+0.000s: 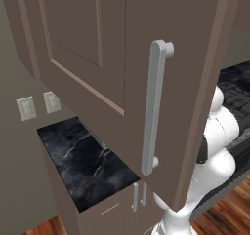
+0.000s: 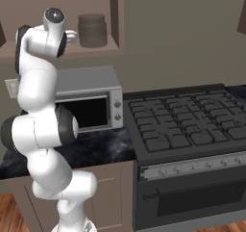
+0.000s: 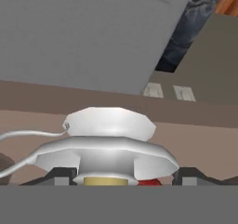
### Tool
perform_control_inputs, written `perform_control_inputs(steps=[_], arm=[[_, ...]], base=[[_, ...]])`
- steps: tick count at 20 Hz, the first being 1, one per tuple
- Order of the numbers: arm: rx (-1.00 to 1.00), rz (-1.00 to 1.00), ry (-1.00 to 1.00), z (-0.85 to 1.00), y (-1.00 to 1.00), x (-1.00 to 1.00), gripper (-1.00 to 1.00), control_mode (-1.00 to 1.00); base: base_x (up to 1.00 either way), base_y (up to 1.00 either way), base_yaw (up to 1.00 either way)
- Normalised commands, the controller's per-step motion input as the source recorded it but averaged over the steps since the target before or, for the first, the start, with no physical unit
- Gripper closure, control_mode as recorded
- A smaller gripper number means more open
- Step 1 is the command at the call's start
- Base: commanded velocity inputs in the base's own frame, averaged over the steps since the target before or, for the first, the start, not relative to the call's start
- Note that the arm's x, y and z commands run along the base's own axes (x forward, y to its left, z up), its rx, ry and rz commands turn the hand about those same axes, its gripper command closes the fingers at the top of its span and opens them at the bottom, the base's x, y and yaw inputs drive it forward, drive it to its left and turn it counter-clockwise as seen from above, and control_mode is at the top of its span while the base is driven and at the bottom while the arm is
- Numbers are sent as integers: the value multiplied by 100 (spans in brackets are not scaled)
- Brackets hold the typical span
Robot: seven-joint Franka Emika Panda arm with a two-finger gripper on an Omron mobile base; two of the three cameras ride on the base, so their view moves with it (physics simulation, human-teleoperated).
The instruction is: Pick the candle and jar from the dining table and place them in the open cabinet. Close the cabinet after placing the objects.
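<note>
The candle [image 3: 109, 139] sits close up in the hand view: a silvery round holder with a thin side handle and a yellowish stick end at its lower edge. My gripper [image 3: 123, 176] has its two dark fingertips [image 3: 60, 174] wide apart, so it is open and not gripping the holder. A sliver of the bright-red jar [image 3: 148, 182] peeks out beside the stick. In the right base view the gripper [image 2: 72, 33] reaches onto the cabinet shelf [image 2: 103, 48]. The cabinet door [image 1: 97, 58] stands open, its pale bar handle [image 1: 154, 107] facing me. The dining table is out of view.
A dark round canister [image 2: 92, 30] stands on the shelf right beside the hand. Below are a grey microwave [image 2: 91, 101], a black marble counter [image 1: 88, 161] with wall outlets [image 1: 27, 108], and a stove [image 2: 187, 120] to the right.
</note>
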Motion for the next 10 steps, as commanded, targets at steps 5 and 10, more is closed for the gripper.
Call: perform_control_inputs(steps=[5, 10], arm=[[1, 5, 0, -18, 10, 44, 100, -100], [0, 4, 0, -6, 13, 41, 100, -100]], base=[[0, 0, 0], [0, 0, 0]])
